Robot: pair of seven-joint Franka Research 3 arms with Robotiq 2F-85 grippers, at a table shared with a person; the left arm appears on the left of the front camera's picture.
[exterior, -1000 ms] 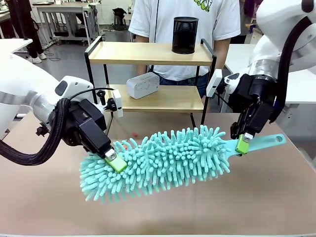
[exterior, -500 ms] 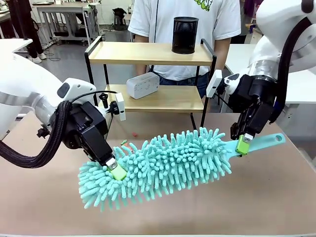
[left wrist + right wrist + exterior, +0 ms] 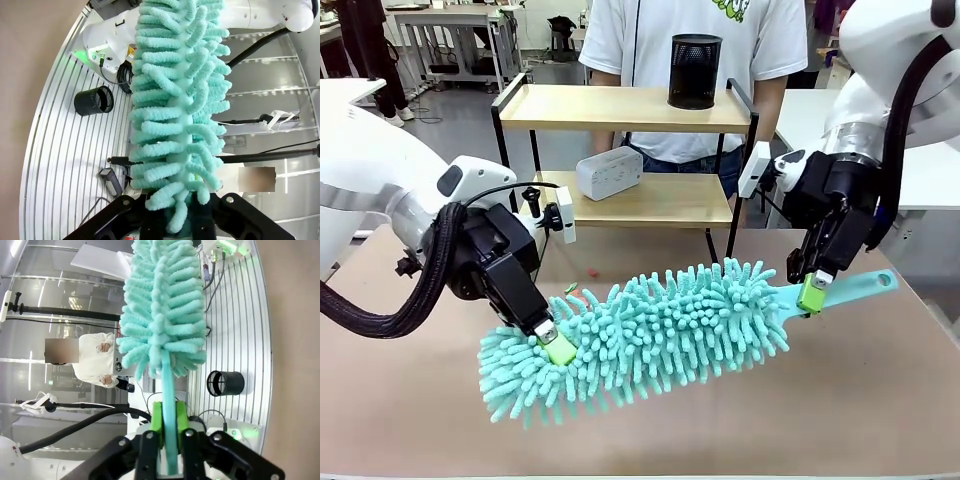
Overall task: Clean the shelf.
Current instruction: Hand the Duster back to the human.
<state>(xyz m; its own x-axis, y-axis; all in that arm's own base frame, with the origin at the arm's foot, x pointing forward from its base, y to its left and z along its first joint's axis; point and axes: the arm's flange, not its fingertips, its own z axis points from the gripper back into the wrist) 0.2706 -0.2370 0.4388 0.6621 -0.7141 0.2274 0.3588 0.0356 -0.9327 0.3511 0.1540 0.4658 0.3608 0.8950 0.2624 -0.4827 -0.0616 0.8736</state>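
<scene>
Behind the brown desk [image 3: 880, 400] stood the shelf [image 3: 620, 108], untouched, with a person just beyond. Held level above the desk, a teal duster [image 3: 650, 335], likely mid-handover: left gripper [image 3: 552, 343] jaws clamped in its fluffy end, right gripper [image 3: 810, 290] jaws straddling the handle, grip unclear.

Two white robot arms with rounded glossy shells. Left arm [image 3: 380, 180] carries a thick black braided cable sleeve looping under it, black wrist block, small white camera box on a bracket. Left claw [image 3: 552, 343] black with lime-green pads. Right arm [image 3: 890, 60] white, black hose along it, black wrist housing, white side box. Right claw [image 3: 811, 288] black, green pads. Person [image 3: 685, 60] wears a white T-shirt with green print and blue jeans.
</scene>
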